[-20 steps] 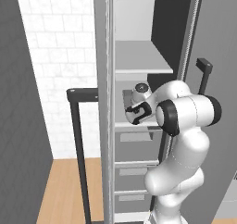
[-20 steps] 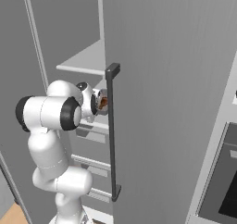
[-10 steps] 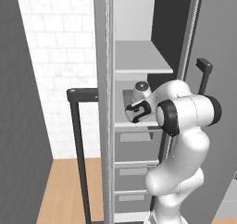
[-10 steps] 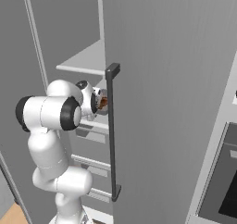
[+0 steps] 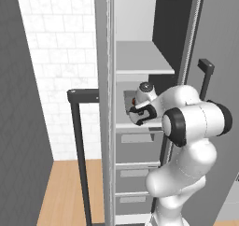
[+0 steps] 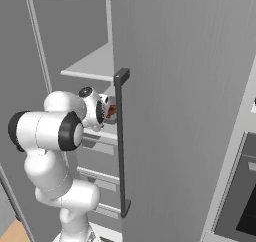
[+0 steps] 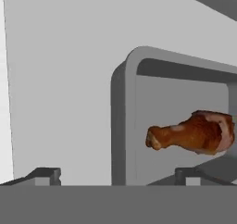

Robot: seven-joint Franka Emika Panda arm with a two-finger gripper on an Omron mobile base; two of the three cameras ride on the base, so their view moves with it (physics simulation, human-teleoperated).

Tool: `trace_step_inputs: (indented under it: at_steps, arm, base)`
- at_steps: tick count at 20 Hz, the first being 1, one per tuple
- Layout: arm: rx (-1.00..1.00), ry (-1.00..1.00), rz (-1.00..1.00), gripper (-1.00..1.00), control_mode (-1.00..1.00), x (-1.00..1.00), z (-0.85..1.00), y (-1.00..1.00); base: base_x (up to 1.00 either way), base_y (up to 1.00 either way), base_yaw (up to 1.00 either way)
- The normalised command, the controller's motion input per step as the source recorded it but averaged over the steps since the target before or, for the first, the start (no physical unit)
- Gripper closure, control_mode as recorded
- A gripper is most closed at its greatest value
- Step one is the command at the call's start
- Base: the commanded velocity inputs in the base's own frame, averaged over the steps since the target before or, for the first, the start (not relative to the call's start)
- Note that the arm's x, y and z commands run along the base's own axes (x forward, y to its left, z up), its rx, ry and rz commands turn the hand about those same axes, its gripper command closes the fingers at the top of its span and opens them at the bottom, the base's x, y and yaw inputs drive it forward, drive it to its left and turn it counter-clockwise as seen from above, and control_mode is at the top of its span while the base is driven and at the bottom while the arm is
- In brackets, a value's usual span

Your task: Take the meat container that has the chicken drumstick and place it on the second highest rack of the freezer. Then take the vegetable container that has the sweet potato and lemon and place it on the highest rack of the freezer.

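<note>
The glossy reddish-brown chicken drumstick (image 7: 192, 133) lies in a shallow grey meat container with rounded corners (image 7: 124, 126), its narrow bone end pointing to nine o'clock in the hand view. The container rests on a pale grey shelf (image 5: 135, 126) inside the tall grey freezer (image 6: 175, 111), below the highest rack (image 5: 140, 57). The claw (image 7: 118, 174) stands apart, its dark tips at six o'clock straddling the container's rim, gripping nothing.

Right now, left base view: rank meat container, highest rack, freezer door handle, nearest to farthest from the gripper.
1. meat container, directly at the gripper, on the second rack.
2. highest rack, just above.
3. freezer door handle, off to the left.
</note>
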Motion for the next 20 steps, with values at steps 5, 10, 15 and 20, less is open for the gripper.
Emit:
trace_step_inputs:
  at_steps: [5, 10, 15, 20]
  arm:
    - [0.00, -0.08, -0.09, -1.00, -1.00, -0.31, 0.42, -0.21]
    - [0.00, -0.06, -0.18, -1.00, -1.00, -0.55, 0.28, -0.06]
    - [0.01, 0.00, -0.31, -1.00, -1.00, -0.47, 0.39, 0.00]
    - [0.15, 0.00, -0.32, -1.00, -1.00, -0.53, 0.60, -0.09]
  base:
    - [0.00, 0.00, 0.00]
    - [0.00, 0.00, 0.00]
    - [0.00, 0.00, 0.00]
    - [0.00, 0.00, 0.00]
